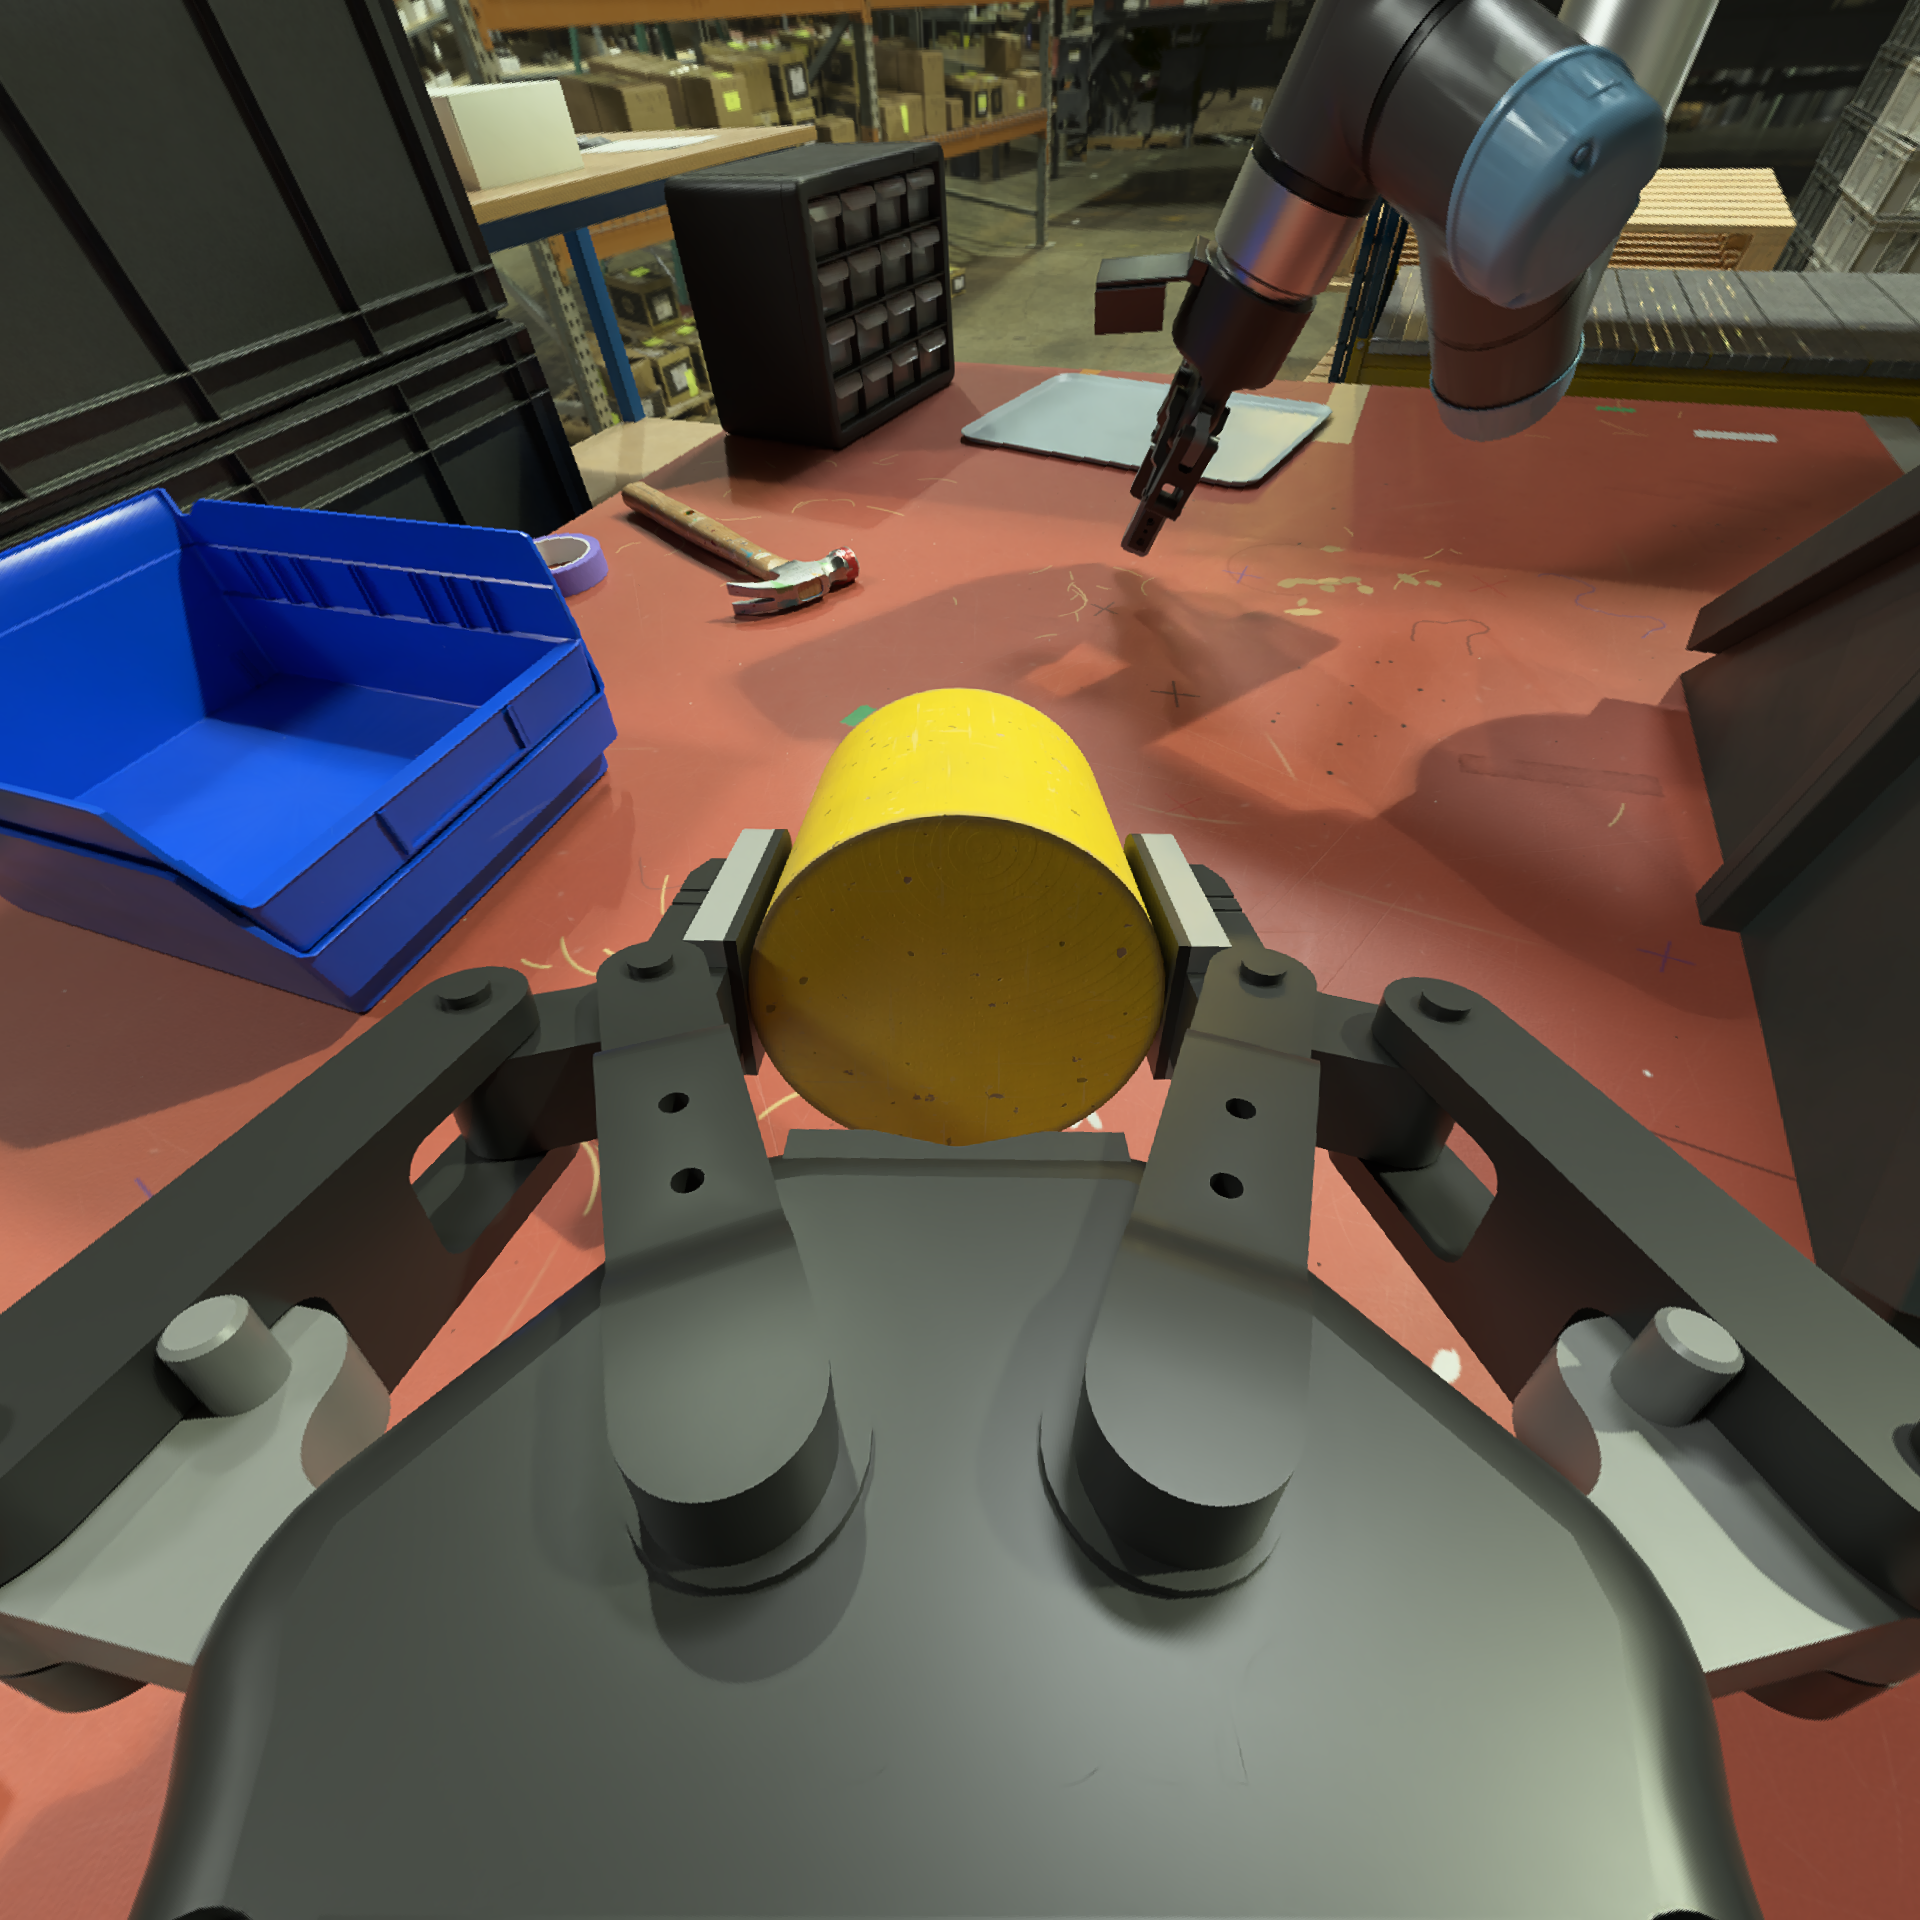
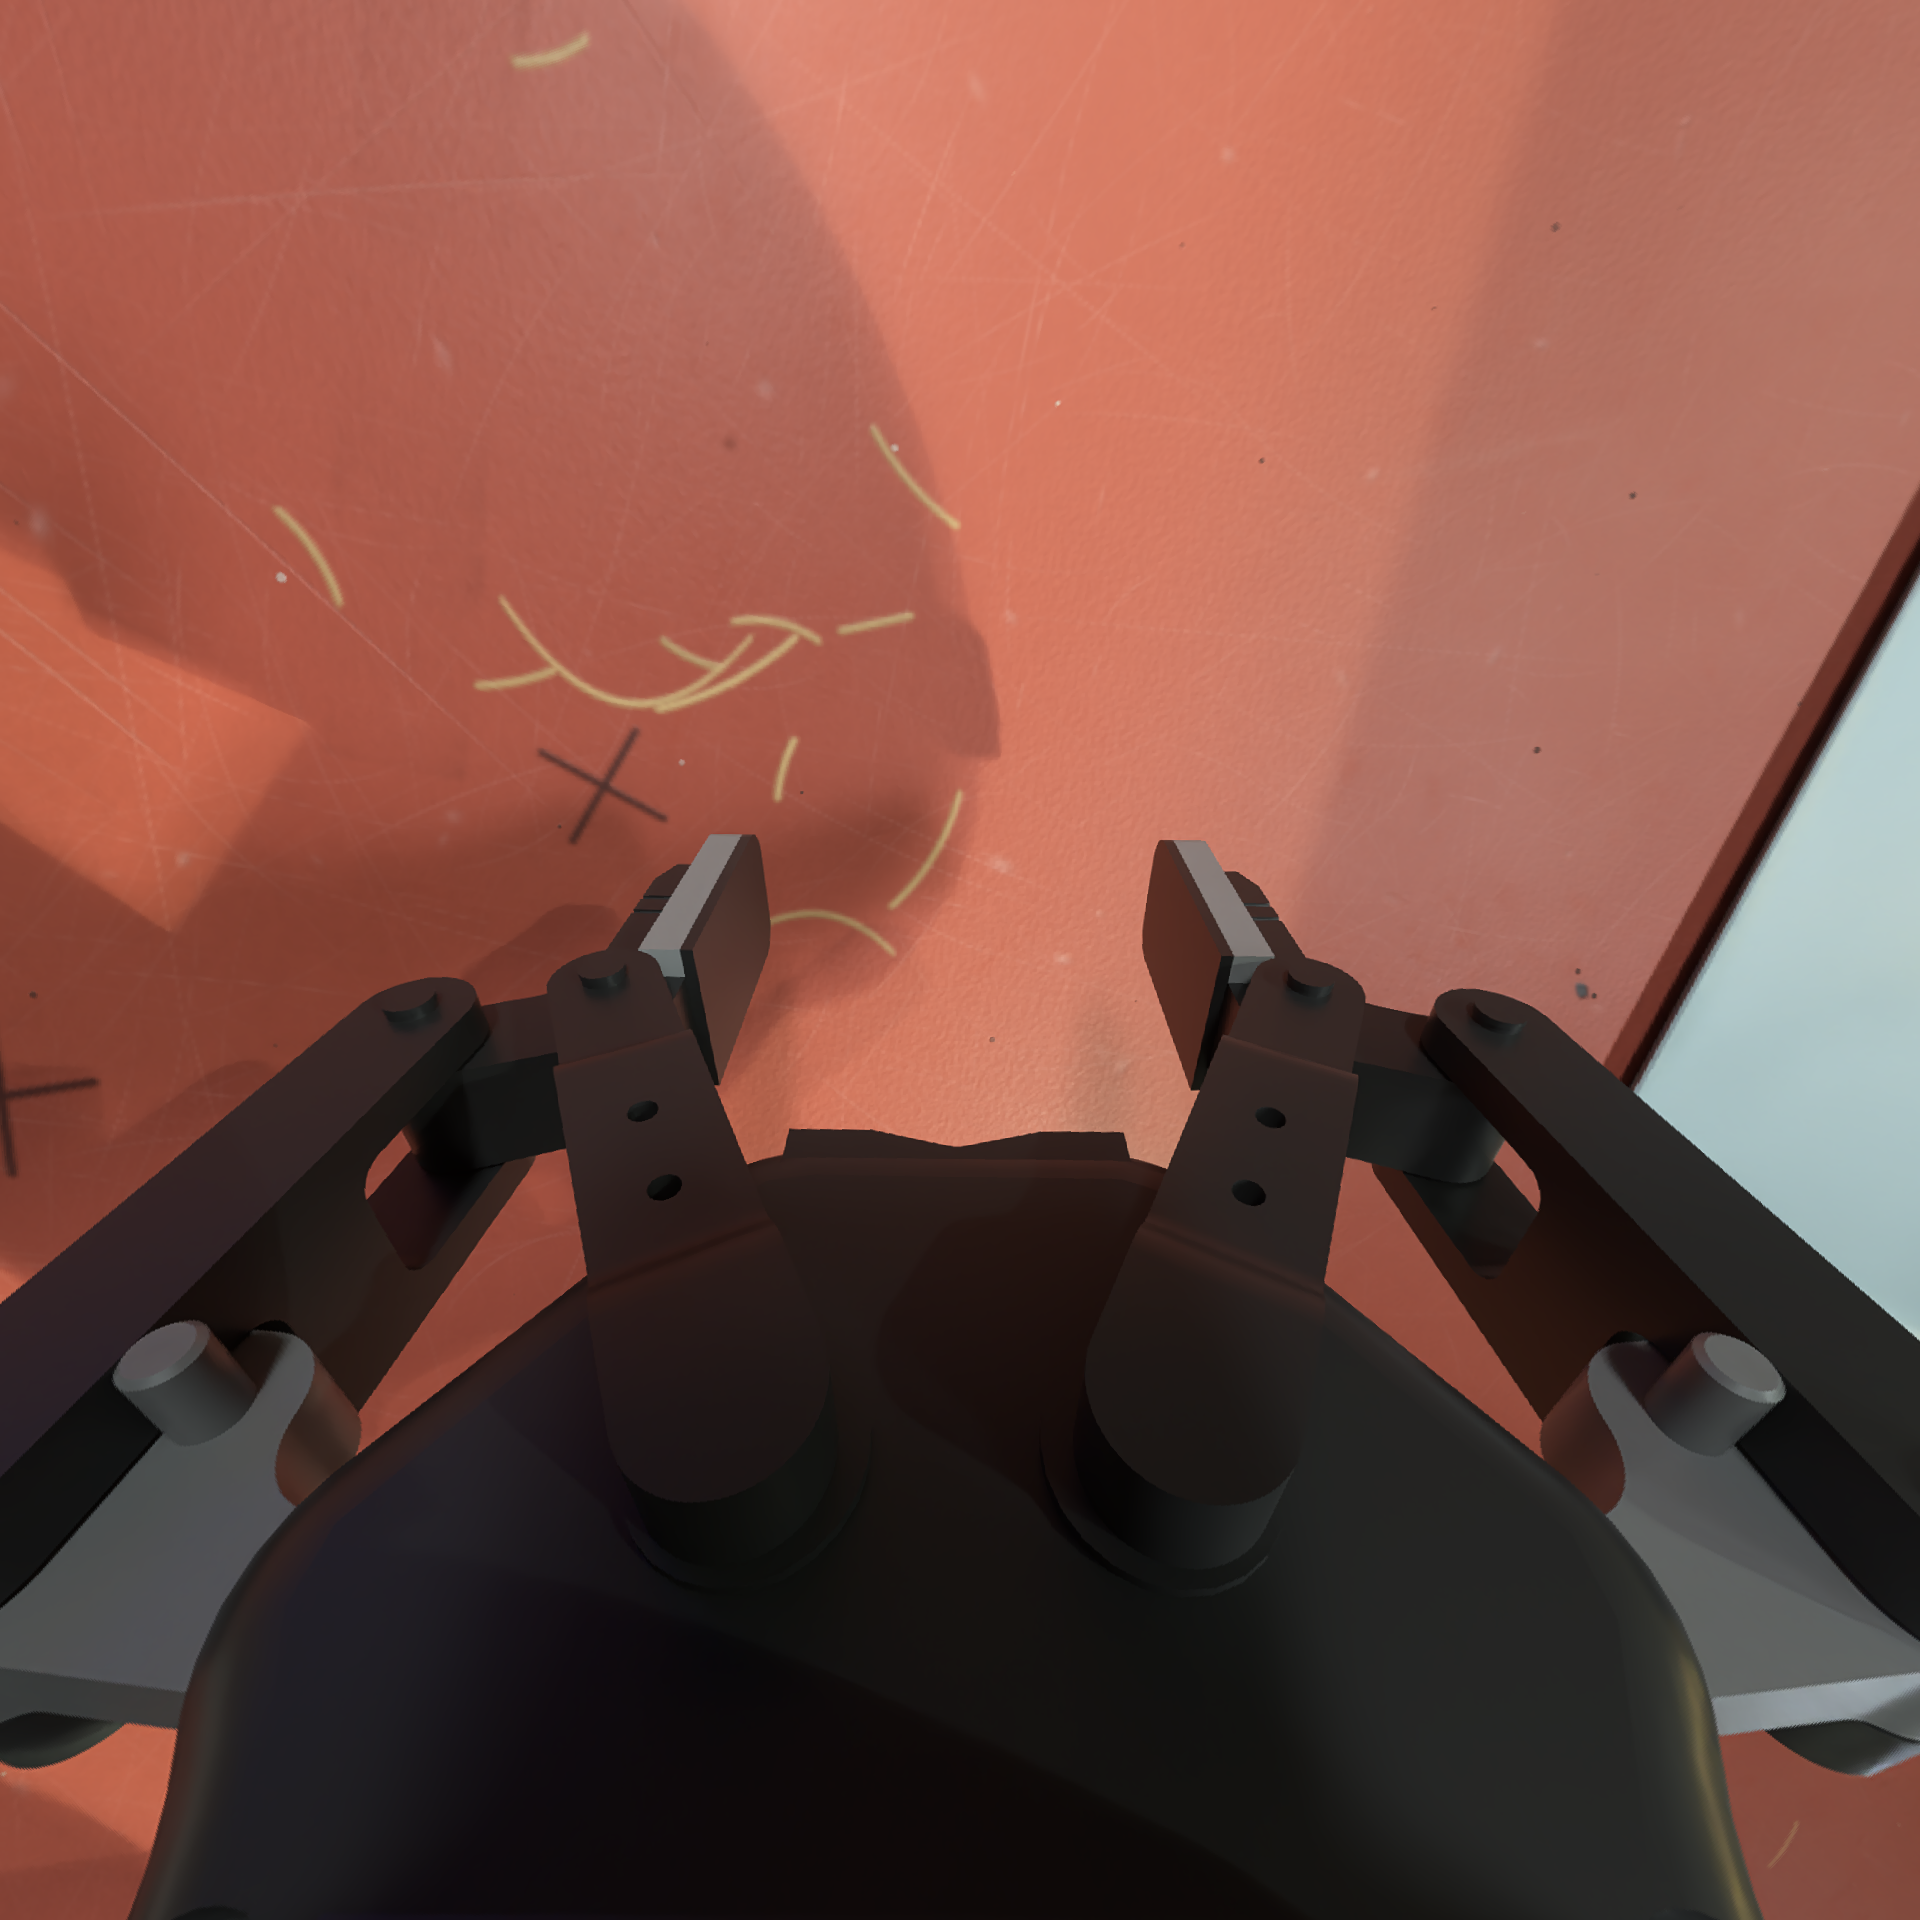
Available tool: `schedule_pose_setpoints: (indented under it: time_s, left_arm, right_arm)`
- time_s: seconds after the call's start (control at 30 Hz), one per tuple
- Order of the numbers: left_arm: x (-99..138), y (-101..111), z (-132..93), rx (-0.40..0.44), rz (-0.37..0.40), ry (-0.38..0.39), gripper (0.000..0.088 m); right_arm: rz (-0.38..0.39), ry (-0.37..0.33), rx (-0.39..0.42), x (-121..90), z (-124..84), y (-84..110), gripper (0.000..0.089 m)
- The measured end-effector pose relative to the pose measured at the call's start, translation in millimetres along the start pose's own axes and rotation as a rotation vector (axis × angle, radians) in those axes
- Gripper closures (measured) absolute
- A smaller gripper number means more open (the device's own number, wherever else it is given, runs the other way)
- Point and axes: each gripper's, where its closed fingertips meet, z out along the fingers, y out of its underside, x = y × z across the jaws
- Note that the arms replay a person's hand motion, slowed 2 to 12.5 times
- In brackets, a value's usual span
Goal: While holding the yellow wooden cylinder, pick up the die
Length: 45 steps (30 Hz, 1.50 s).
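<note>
My left gripper (image 1: 956, 883) is shut on the yellow wooden cylinder (image 1: 956, 935) and holds it above the red table (image 1: 1351, 831), its round end face toward the camera. The pads (image 1: 727, 904) press on its curved sides. My right gripper (image 2: 956, 904) is open and empty, pointing down at bare red tabletop (image 2: 1247, 416) with scratch marks. It also shows in the left wrist view (image 1: 1143, 535), hanging over the table near the grey tray (image 1: 1091, 421). No die shows in either view.
A blue bin (image 1: 281, 727) sits at the left. A hammer (image 1: 748, 551) and a roll of purple tape (image 1: 571, 561) lie behind it. A black drawer cabinet (image 1: 821, 281) stands at the back. Dark boxes (image 1: 1818, 727) rise at the right. The tray's edge (image 2: 1829, 883) shows at right.
</note>
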Motion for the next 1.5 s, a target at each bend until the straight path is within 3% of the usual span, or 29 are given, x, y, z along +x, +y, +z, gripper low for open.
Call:
schedule_pose_setpoints:
  time_s: [0.2, 0.37, 0.43, 1.1, 1.5]
  left_arm:
    - [1.0, -0.1, 0.4, -0.002, 0.003, 0.002, 0.0331]
    - [1.5, 0.0, 0.2, -0.004, 0.006, 0.001, 0.0331]
    - [1.6, -0.1, 0.0, -0.004, 0.006, 0.001, 0.0331]
    - [2.4, -0.3, 0.4, -0.005, 0.008, 0.005, 0.0331]
    - [2.5, -0.5, -1.3, -0.005, 0.007, 0.004, 0.0331]
  right_arm:
    - [-0.016, -0.020, -0.043, -4.7, 6.3, 6.0, 0.0273]
    - [-0.010, -0.029, -0.034, -6.4, 8.4, 5.7, 0.0466]
    - [0.003, -0.035, -0.020, -7.1, 8.2, 4.1, 0.0489]
    - [0.174, -0.027, -0.027, -6.9, 7.5, 7.4, 0.0489]
    - [0.220, -0.023, -0.016, -8.9, 6.4, 5.7, 0.0458]
